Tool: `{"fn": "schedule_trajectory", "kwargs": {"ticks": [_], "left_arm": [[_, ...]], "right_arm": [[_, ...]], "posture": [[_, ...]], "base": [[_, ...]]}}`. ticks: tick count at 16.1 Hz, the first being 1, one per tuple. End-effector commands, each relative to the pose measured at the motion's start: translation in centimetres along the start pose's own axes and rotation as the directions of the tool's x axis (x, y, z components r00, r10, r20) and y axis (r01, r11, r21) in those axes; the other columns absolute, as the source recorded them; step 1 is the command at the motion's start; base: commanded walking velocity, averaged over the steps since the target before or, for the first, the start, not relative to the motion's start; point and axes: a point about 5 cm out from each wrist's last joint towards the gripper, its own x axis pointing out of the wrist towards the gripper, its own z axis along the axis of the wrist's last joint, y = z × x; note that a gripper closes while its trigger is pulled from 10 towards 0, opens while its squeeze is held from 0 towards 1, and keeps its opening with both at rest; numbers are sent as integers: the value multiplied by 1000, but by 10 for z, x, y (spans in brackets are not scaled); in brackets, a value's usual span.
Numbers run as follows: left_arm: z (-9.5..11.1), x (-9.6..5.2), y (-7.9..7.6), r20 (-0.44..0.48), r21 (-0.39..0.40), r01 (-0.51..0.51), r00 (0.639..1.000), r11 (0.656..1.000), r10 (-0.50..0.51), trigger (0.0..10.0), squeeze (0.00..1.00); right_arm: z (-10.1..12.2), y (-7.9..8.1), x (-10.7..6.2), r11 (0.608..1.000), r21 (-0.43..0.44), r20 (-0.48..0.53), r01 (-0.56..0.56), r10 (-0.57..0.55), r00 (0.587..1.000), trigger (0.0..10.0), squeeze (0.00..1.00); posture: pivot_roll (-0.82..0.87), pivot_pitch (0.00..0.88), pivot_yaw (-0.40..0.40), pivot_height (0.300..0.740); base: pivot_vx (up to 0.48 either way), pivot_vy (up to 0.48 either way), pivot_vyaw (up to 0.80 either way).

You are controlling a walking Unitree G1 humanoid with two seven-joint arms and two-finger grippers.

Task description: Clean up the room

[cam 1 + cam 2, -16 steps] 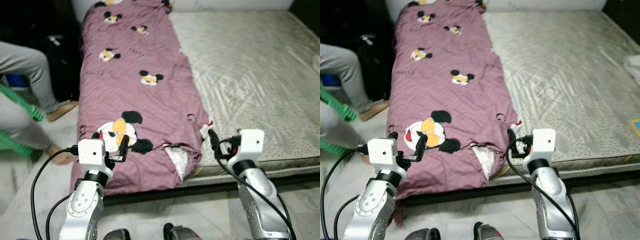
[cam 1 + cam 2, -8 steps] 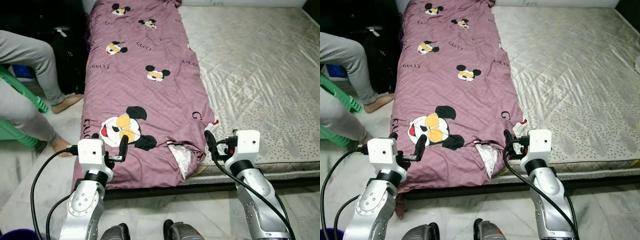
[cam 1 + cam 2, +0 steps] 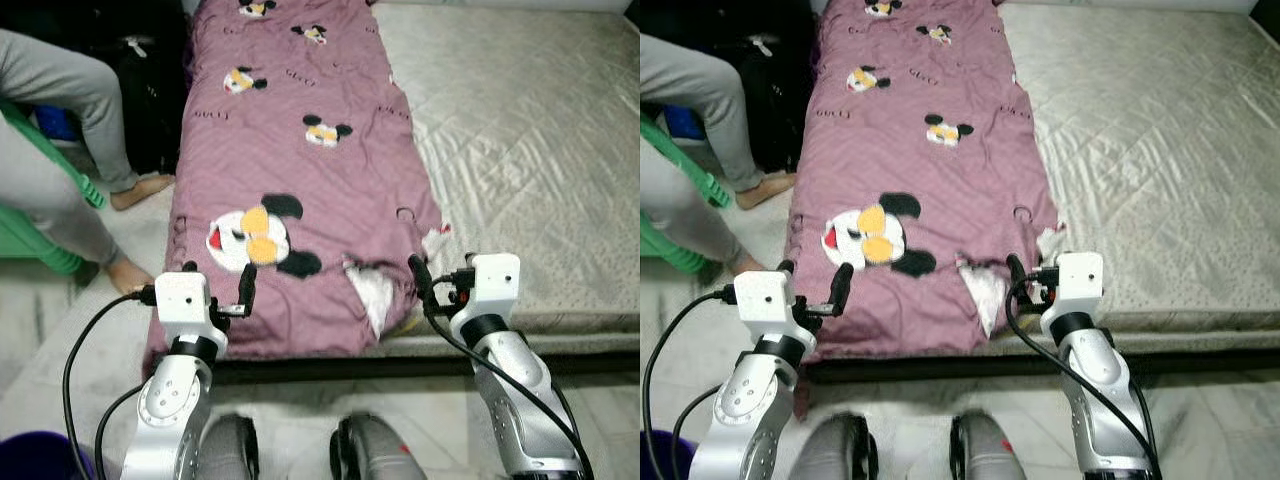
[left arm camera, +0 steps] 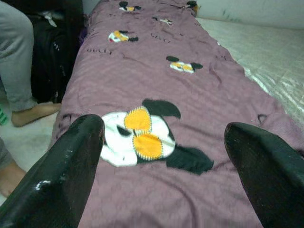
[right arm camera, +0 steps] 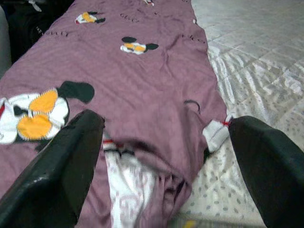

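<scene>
Standing at the foot of a low mattress (image 3: 540, 150) on a pale tiled floor (image 3: 60, 330), robot faces along the bed. Purple cartoon-print blanket (image 3: 300, 180) covers mattress's left half, long axis running from near edge away toward the wall; near end hangs over the edge, white underside folded out at the right corner. Person's grey-trousered legs (image 3: 60, 110) and green chair (image 3: 40, 250) at left, black bag (image 3: 150, 90) beside bed. Left gripper (image 3: 218, 290) over blanket's near-left corner, fingers spread wide, not touching. Right gripper (image 3: 432, 277) at near-right corner, fingers wide apart, holding nothing.
</scene>
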Motion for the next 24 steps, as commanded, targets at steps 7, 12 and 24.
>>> {"fn": "schedule_trajectory", "kwargs": {"ticks": [7, 12, 24], "left_arm": [[-6, 0, -2, -20, -11, -5, 1000, 1000, 4, 10000, 0], [-3, 0, -3, 1, -28, 13, 1000, 1000, -13, 10000, 0], [0, 1, -5, 16, -46, 52, 999, 998, -52, 10000, 0]], "right_arm": [[0, 3, 3, 999, -23, 0, -42, 42, 999, 10000, 0], [1, 5, 6, 998, -33, 0, -59, 59, 998, 10000, 0], [-1, 11, 8, 996, -25, 0, -85, 85, 996, 10000, 0]], "posture": [[-115, 198, -48, 609], [-113, 204, -52, 609], [-110, 221, -50, 609]], "base": [[0, 0, 0], [0, 0, 0], [311, 0, 0]]}}
